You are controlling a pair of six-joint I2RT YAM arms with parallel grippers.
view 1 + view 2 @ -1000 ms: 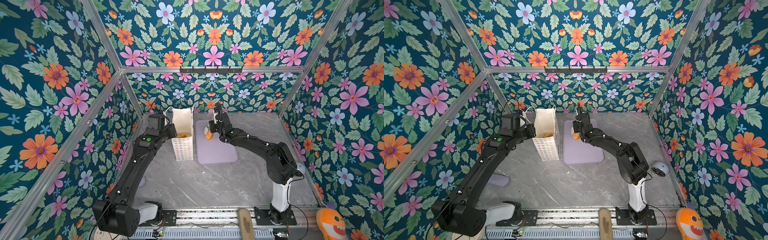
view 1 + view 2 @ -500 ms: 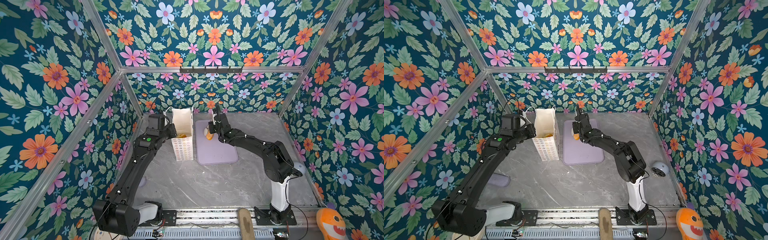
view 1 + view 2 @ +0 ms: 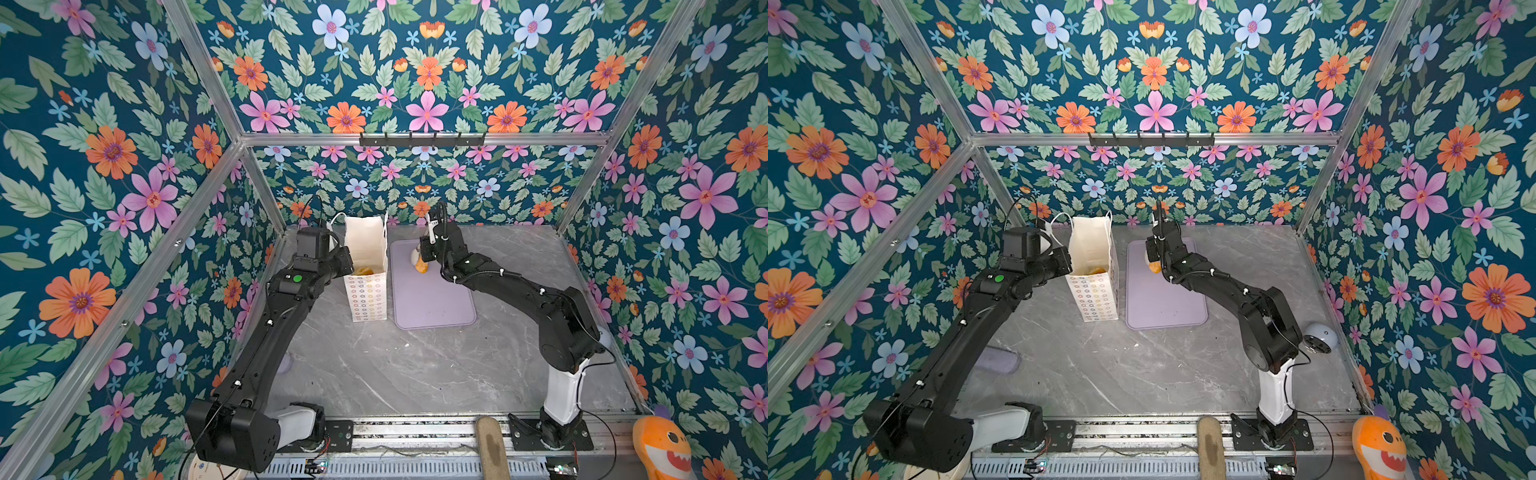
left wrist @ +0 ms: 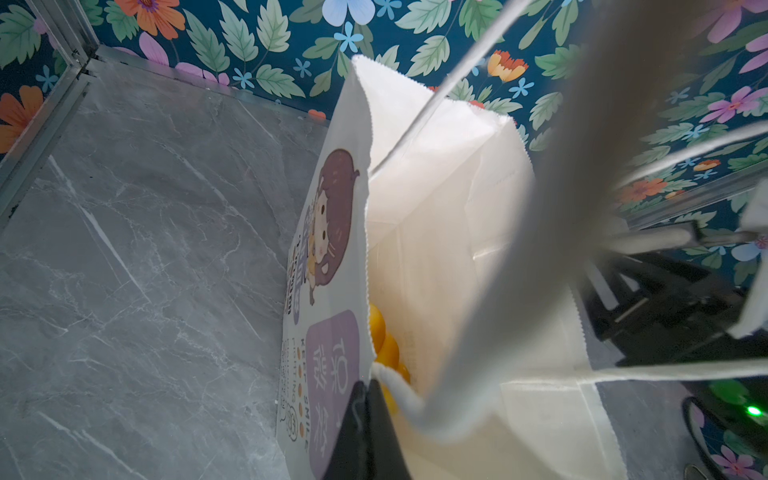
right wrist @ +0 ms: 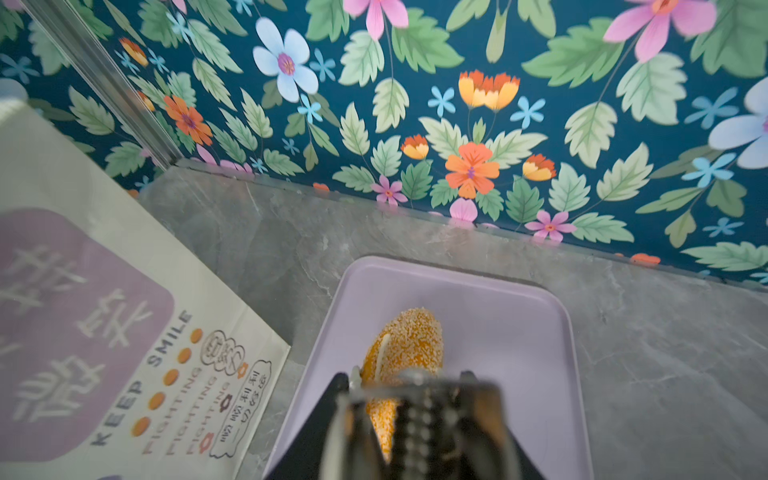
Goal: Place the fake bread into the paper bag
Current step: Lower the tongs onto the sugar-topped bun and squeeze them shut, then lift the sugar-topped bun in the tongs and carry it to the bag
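Observation:
The white paper bag (image 3: 366, 297) (image 3: 1094, 299) stands upright left of a lilac tray (image 3: 432, 299) (image 3: 1163, 301). Golden fake bread (image 3: 363, 271) (image 4: 384, 345) lies inside it. My left gripper (image 4: 368, 388) (image 3: 348, 261) is shut on the rim of the bag (image 4: 436, 187) beside a cord handle, holding the mouth open. A seeded oval roll (image 5: 409, 340) (image 3: 420, 266) (image 3: 1154, 267) lies at the tray's (image 5: 498, 332) far end. My right gripper (image 5: 386, 399) (image 3: 419, 257) is down over it, and its fingers hold tongs, whose pale tips are at the roll.
A lilac object (image 3: 998, 359) lies by the left wall. A pale dome (image 3: 1318, 337) sits near the right wall behind the right arm. An orange shark plush (image 3: 660, 449) and a wooden handle (image 3: 492, 446) lie at the front rail. Floral walls enclose three sides.
The right gripper's jaws are still on the tongs and the arm has shifted slightly. The left arm and the bag have not moved.

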